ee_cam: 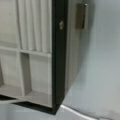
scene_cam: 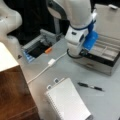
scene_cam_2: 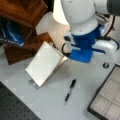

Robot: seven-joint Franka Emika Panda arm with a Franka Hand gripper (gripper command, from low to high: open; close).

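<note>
My gripper (scene_cam: 84, 51) hangs under the white and blue wrist, right at the front left corner of an open grey case (scene_cam: 107, 53), and its fingers are hidden. The case's lid (scene_cam: 108, 20) stands up behind it. In the wrist view the case's black rim (ee_cam: 58, 62) and its divided compartments (ee_cam: 25, 52) fill the left side, with a metal latch (ee_cam: 80, 15) on the outer wall. A white cable (ee_cam: 75, 113) runs past the case's corner. No fingers show in the wrist view.
A black pen (scene_cam: 90, 86) (scene_cam_2: 69, 90) lies on the grey table, with a spiral notebook (scene_cam: 67, 102) (scene_cam_2: 45, 63) close by. The cable's white adapter (scene_cam: 51, 62) lies near an orange item (scene_cam: 48, 50) at the table's edge. A wooden box (scene_cam: 15, 95) stands at a front view's left.
</note>
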